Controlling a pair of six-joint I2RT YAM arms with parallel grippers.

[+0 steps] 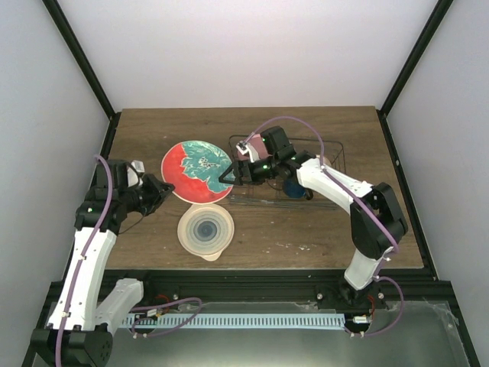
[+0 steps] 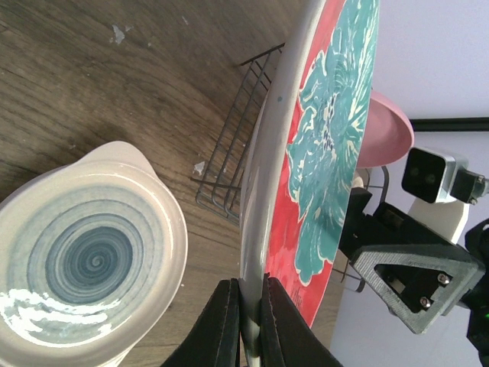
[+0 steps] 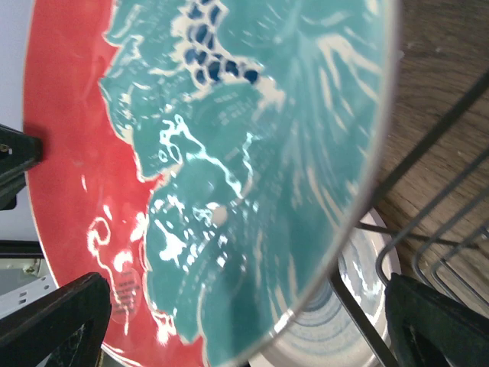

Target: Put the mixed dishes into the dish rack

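1. While the left gripper [image 1: 164, 187] was clamped shut on its rim, the red plate with teal flower pattern [image 1: 197, 170] stood raised off the table [image 1: 321, 229]. It was tilted and sat just to the left of the dish rack [image 1: 330, 157], outside the wires.
2. Left wrist view: the left gripper [image 2: 244, 325] pinched the pale edge of the red plate with teal flower pattern [image 2: 328, 153] between its two black fingers [image 2: 225, 325]. The end wires of the dish rack [image 2: 237, 153] lay beyond the plate's underside.
3. The right gripper [image 1: 229, 176] reached leftward past the dish rack's left end. Its jaws were spread wide at the edge of the plate nearest the rack.
4. Right wrist view: the fingers [image 3: 53, 321] of the right gripper [image 3: 244, 329] stood well apart at the lower corners. The patterned face of the red plate with teal flower pattern [image 3: 229, 153] filled the space before them. Whether either finger touched the plate could not be told. Wires of the dish rack [image 3: 435, 176] showed to the right.
5. The pink plate [image 1: 256, 144] stood on edge inside the dish rack, at its far left corner.
6. The dark blue mug [image 1: 294, 186] sat inside the dish rack on its near side, partly hidden by the right arm.
7. The pale blue-ringed plate [image 1: 205, 229] lay flat to the left of the dish rack and nearer the arm bases than it. A cream lip [image 1: 210, 256] showed at its near edge; what this belonged to could not be told.
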